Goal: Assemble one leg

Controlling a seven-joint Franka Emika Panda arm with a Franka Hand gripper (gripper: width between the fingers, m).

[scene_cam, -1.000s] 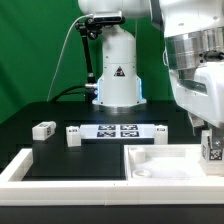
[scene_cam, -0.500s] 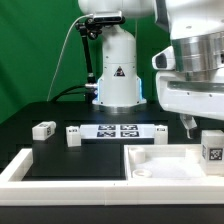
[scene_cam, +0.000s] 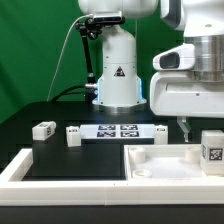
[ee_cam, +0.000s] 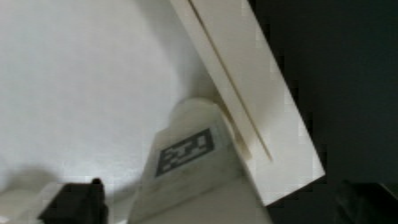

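Your gripper (scene_cam: pixel 184 127) hanging over the white panel (scene_cam: pixel 150 160) on the exterior view's right, finger spread you cannot tell, the leg (scene_cam: pixel 211 150) upright on that panel just below it, ungripped, tag facing near, marker board (scene_cam: pixel 115 130) farther back.

Upright leg (scene_cam: pixel 211 150) on panel (scene_cam: pixel 165 166) (exterior view's right), bare panel beside it — free to pass

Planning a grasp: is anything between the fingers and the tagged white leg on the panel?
Nothing visible: the small white plastic tagged leg stands upright on the large flat white panel, fingers hovering above it.
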